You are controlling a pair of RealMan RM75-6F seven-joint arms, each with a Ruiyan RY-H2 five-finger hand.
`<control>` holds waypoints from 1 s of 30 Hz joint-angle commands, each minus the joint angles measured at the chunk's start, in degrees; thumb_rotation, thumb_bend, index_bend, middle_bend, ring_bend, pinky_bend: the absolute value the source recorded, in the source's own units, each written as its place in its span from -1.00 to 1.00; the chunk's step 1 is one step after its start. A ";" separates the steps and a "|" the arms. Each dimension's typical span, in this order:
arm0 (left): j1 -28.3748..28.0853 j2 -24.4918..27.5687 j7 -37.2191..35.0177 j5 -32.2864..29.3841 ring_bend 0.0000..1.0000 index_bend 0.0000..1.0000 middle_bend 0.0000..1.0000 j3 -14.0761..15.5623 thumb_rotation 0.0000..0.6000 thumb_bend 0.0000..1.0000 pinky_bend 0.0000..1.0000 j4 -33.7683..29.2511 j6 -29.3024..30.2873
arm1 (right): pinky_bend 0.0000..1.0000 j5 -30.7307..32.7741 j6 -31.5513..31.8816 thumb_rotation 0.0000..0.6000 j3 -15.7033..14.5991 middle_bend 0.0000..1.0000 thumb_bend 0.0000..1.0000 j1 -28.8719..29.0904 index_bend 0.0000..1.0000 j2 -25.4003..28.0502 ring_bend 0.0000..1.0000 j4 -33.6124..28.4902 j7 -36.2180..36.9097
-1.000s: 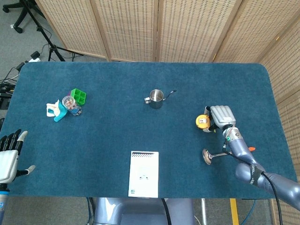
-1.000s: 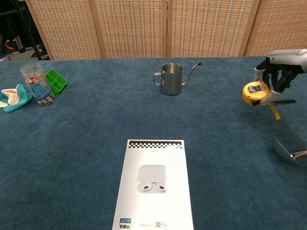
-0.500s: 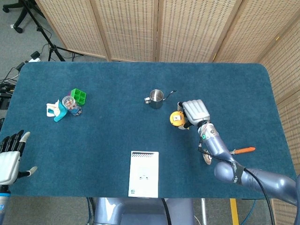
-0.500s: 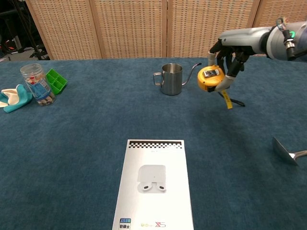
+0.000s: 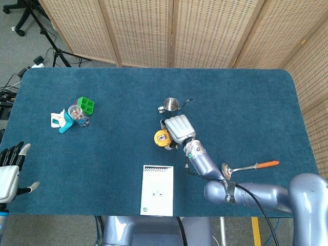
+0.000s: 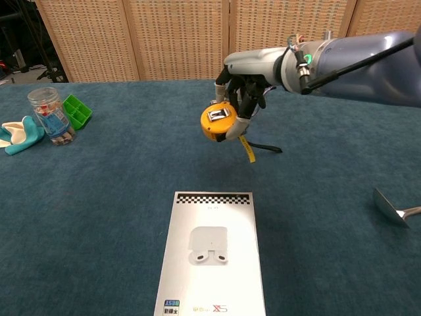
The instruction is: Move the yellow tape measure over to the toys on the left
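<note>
My right hand (image 5: 177, 129) (image 6: 239, 93) holds the yellow tape measure (image 5: 162, 138) (image 6: 217, 122) in the air above the middle of the table, fingers and thumb gripping its sides. A short yellow strap hangs from the tape measure. The toys lie at the far left: a jar of small pieces (image 5: 77, 115) (image 6: 50, 116), a green tray (image 5: 85, 106) (image 6: 77, 110) and a teal and white toy (image 5: 60, 122) (image 6: 18, 134). My left hand (image 5: 10, 169) hovers open at the table's front left edge, seen only in the head view.
A steel pitcher (image 5: 170, 106) stands just behind my right hand; the chest view hides it behind the arm. A white earbuds box (image 5: 158, 189) (image 6: 210, 253) lies at the front middle. A ladle with an orange handle (image 5: 249, 167) (image 6: 395, 209) lies at the front right.
My right hand has carried the tape measure leftward, from the right side of the table past the pitcher to the middle. The left hand has barely moved.
</note>
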 commanded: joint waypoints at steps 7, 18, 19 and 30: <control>-0.09 0.25 0.01 -0.80 -1.00 -1.00 -1.00 -0.13 1.00 -1.00 -1.00 -0.05 -0.55 | 0.10 3.27 -0.11 1.00 1.14 0.06 -0.70 3.84 0.41 -5.07 -0.01 4.40 -0.25; -0.21 0.17 0.35 -0.88 -1.00 -1.00 -1.00 0.03 1.00 -1.00 -1.00 -0.10 -0.96 | 0.10 0.60 -0.68 1.00 2.01 -0.09 -0.72 4.66 0.39 -9.28 -0.08 9.61 3.92; -0.22 0.17 0.40 -0.95 -1.00 -1.00 -1.00 0.04 1.00 -1.00 -1.00 -0.12 -1.03 | 0.06 -0.06 -0.84 1.00 2.09 -0.19 -0.75 4.53 0.34 -9.54 -0.18 9.87 4.61; -0.34 0.06 0.63 -1.01 -1.00 -1.00 -1.00 0.07 1.00 -1.00 -1.00 -0.07 -1.23 | -0.77 -1.39 -10.55 1.00 1.87 -1.00 -1.00 3.99 -0.67 -7.55 -1.00 9.50 11.09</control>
